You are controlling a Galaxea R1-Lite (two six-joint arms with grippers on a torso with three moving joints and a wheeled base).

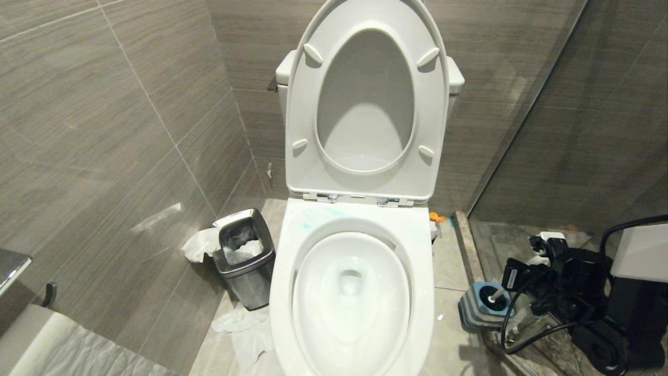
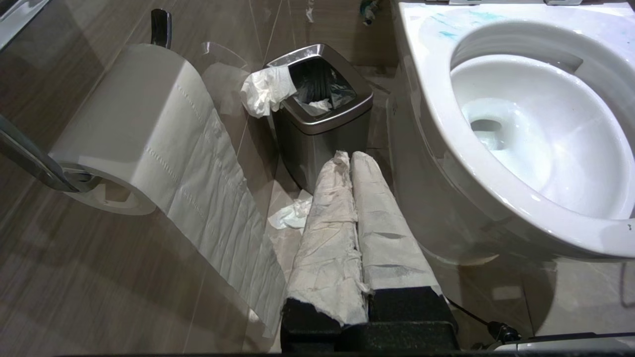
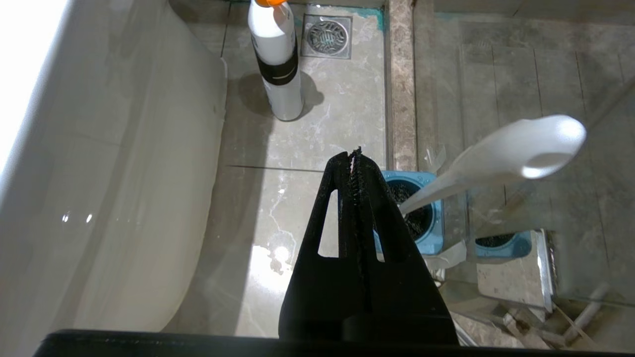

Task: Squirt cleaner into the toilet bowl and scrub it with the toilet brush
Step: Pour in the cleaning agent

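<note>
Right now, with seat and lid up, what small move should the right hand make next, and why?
Probably open its fingers and ease toward the cleaner. The right hand is shut and empty, low beside the toilet bowl; the bottle stands upright on the floor ahead, untouched. The toilet brush sits in its holder, so squirting likely comes first.

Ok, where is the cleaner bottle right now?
In the right wrist view the cleaner bottle stands upright on the floor tiles beside the toilet bowl, near the floor drain and beyond the toilet brush in its blue holder.
</note>
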